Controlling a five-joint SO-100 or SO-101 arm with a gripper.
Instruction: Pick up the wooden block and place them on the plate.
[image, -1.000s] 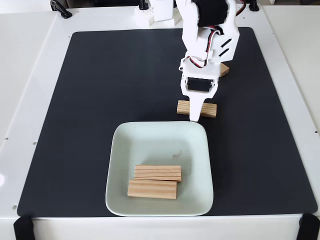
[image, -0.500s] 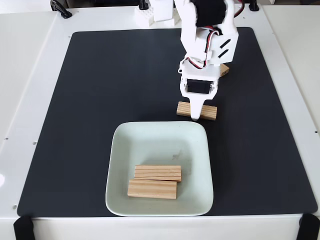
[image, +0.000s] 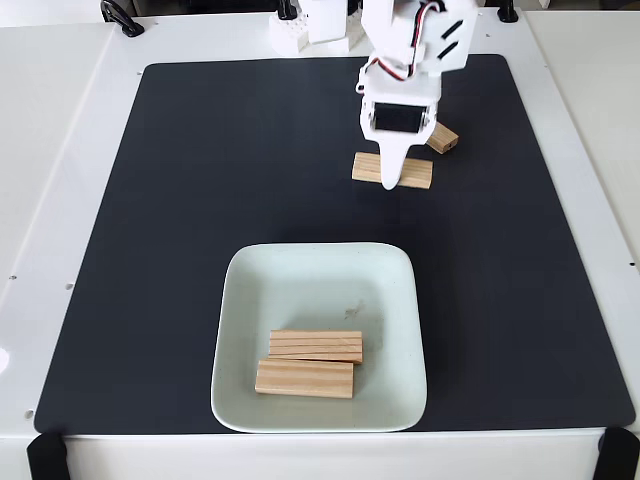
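**Kid:** One pincer (image: 391, 180), and it grips a wooden block (image: 393, 170) by the middle, up off the black mat (image: 180, 220).

**Helper:** Yes. Its long side runs left to right. To do this well, I think it should stay level and come down softly on the bare top part of the plate (image: 240, 290).

**Kid:** Where are the others?

**Helper:** Two blocks (image: 310, 363) lie side by side on the plate, also left to right. Another block (image: 443, 139) lies tilted just behind the arm (image: 415, 45).
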